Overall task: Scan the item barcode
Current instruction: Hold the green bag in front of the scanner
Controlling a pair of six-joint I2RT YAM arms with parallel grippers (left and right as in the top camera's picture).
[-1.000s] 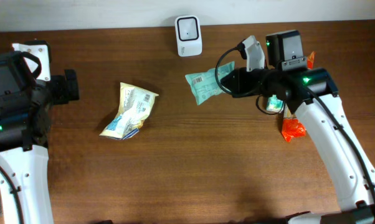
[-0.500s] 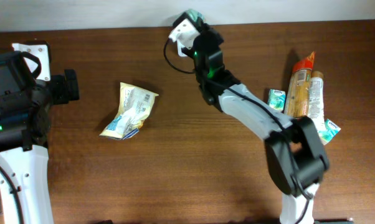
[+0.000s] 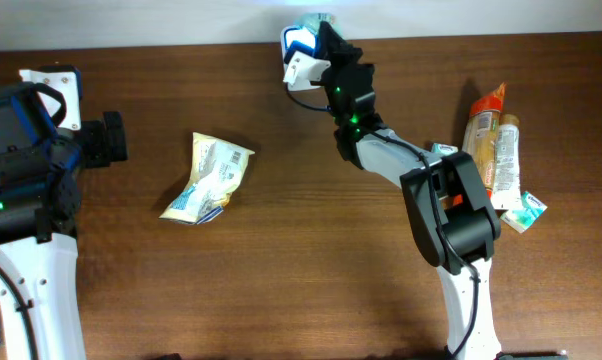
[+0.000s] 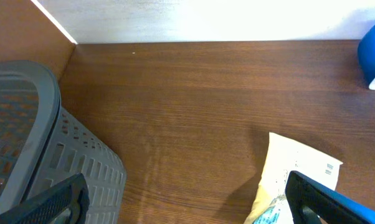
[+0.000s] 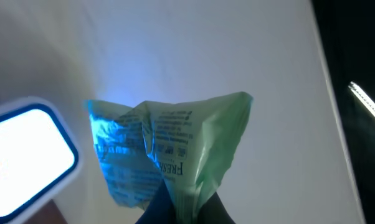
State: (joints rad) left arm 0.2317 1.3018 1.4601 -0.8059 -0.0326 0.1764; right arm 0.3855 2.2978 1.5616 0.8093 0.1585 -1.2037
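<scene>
My right gripper (image 5: 182, 210) is shut on the lower edge of a crumpled green packet (image 5: 175, 146), held up with its printed side lit blue. The white barcode scanner (image 5: 22, 158) glows blue just left of the packet. From overhead, the right arm reaches to the table's back edge, with its gripper (image 3: 323, 32) right at the scanner (image 3: 293, 42). My left gripper (image 4: 187, 205) is open and empty at the far left. A yellow-white packet (image 4: 299, 177) (image 3: 211, 175) lies flat by its right finger (image 4: 327, 199) and, in the overhead view, right of the gripper.
A grey perforated basket (image 4: 38, 143) stands at the left, close to the left gripper. Orange tube packets (image 3: 489, 135) and small green packets (image 3: 526, 210) lie in a group at the right. A white wall runs along the table's back edge.
The right arm has swung from the right side across to the scanner at the back, carrying the green packet. The packet is now lit blue. The left arm has not moved.
</scene>
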